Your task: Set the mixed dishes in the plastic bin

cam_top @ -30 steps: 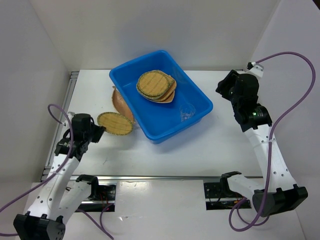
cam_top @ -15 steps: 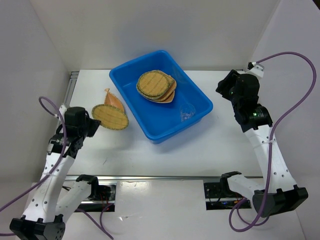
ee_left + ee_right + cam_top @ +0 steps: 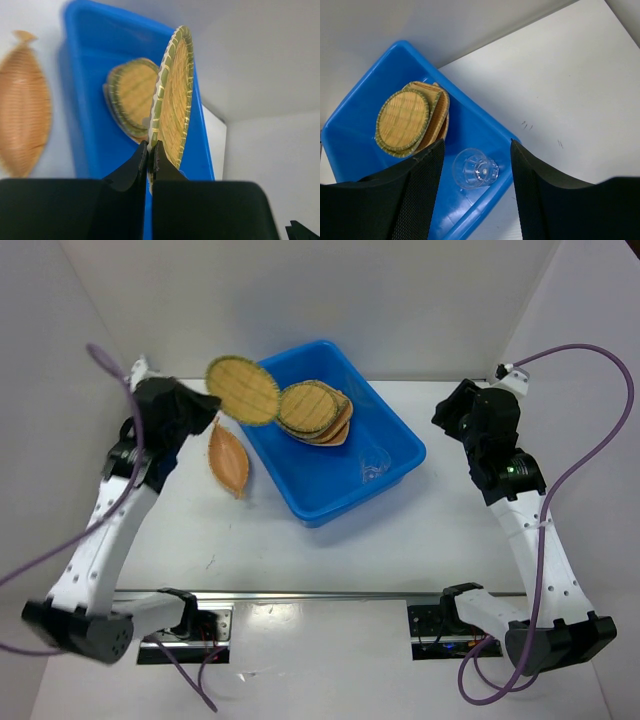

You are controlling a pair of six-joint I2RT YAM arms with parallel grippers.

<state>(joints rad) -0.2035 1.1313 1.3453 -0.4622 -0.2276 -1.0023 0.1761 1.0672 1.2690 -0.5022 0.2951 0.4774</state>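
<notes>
blue bin (image 3: pixel 330 502), grn-rimmed tan tray (image 3: pixel 242 390), prob. clear cup (image 3: pixel 475 169)

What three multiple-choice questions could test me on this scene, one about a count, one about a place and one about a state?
1. How many trays lie on the table outside the blue bin?
A) none B) one C) three

2. Where is the clear cup?
A) on the table B) inside the bin C) under a tray

3. What is the state of the left gripper?
A) open and empty B) shut on the cup C) shut on a round tray

Answers:
1 B: only the leaf-shaped tray lies there, left of the bin.
2 B: the cup stands upright on the bin's floor.
3 C: it grips the tray by its rim, raised over the bin's corner.
</notes>
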